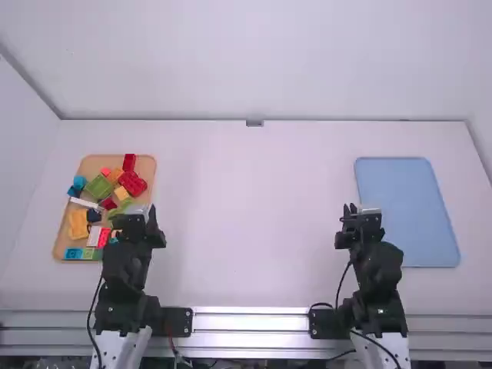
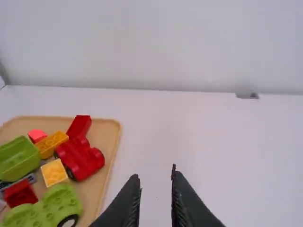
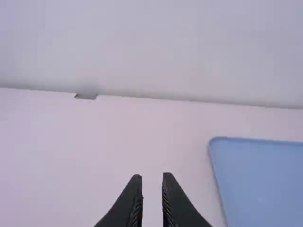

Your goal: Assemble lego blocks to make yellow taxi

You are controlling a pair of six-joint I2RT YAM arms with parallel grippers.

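1. The left gripper (image 1: 140,214) is at the near right part of the tan tray, its two fingers parted by a modest gap, with nothing between them.
2. The right gripper (image 1: 361,214) is well apart from it, just left of the blue tray; its fingers also stand a little way apart and hold nothing.
3. Nearest the left gripper, inside the tan tray (image 1: 147,163), lies a lime wheeled base (image 2: 54,208).
4. Just beyond it is a small yellow block (image 1: 121,194), with a red wheeled base (image 1: 133,183) beside it on the far right.
5. Left of the lime base is a dark red block (image 1: 108,204); farther off lies a hollow green block (image 1: 98,187).
6. Toward the far side are an orange block (image 1: 115,175), a small pink piece (image 1: 105,171) and, at the far edge, a long red block (image 1: 129,161).
7. Along the left side are a light blue piece (image 1: 79,182), a long white piece (image 1: 84,203), and, nearer, a larger yellow piece (image 1: 78,224) beside a dark blue piece (image 1: 94,215).
8. At the near end are a white block (image 1: 94,236), a bright red block (image 1: 104,237), a blue block (image 1: 73,254) and a green block (image 1: 88,254).
9. The blocks for the taxi lie loose in the tan tray, at the left of the white table (image 1: 254,231).
10. The blue tray (image 1: 403,200) lies at the table's right.
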